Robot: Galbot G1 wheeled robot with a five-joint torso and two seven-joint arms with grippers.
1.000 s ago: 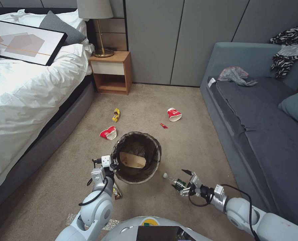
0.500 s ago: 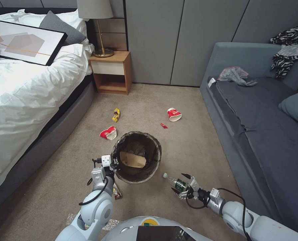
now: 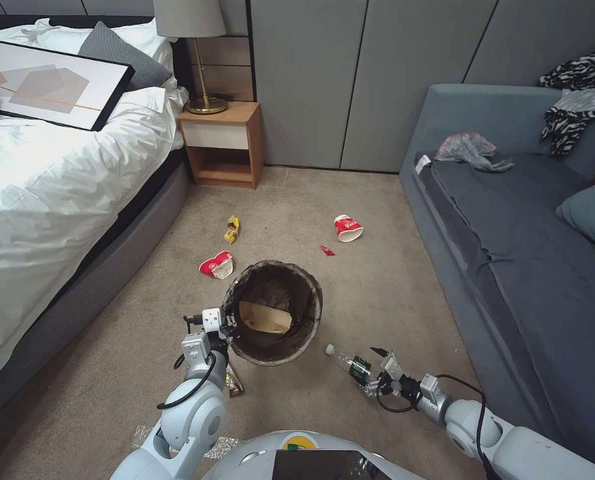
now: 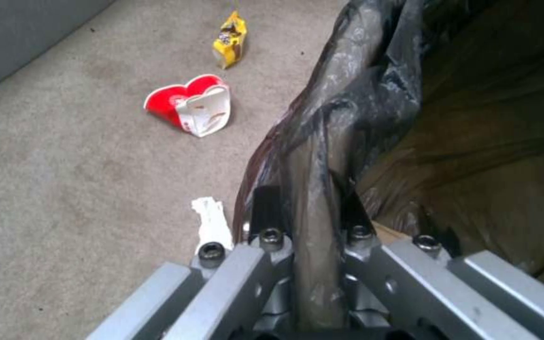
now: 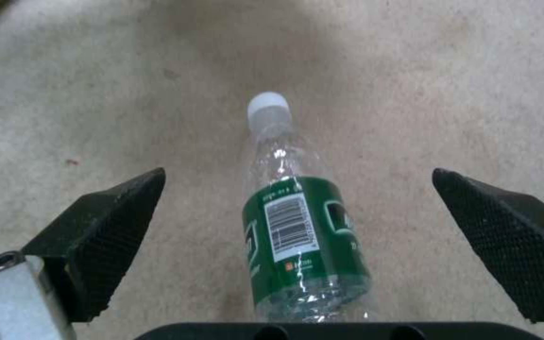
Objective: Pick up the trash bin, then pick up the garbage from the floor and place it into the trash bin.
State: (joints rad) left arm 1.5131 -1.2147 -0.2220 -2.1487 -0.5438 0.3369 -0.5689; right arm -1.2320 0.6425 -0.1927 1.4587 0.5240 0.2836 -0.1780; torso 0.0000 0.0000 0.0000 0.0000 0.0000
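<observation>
Two end effectors at work. Right end effector (image 5: 297,222) spread wide, low over the carpet (image 3: 391,293) — green-labelled bottle (image 5: 297,222) lies between its fingers (image 5: 105,226), untouched, cap pointing away. Left end effector (image 4: 310,208) clenched on the trash bin (image 3: 274,313) rim, pinching the liner bag (image 4: 360,94). Crushed red cup (image 4: 190,106) on the floor beside the bin.

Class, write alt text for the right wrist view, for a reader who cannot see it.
The right gripper is open, its two black fingers set on either side of a clear plastic bottle with a green label and white cap, lying on beige carpet.
</observation>
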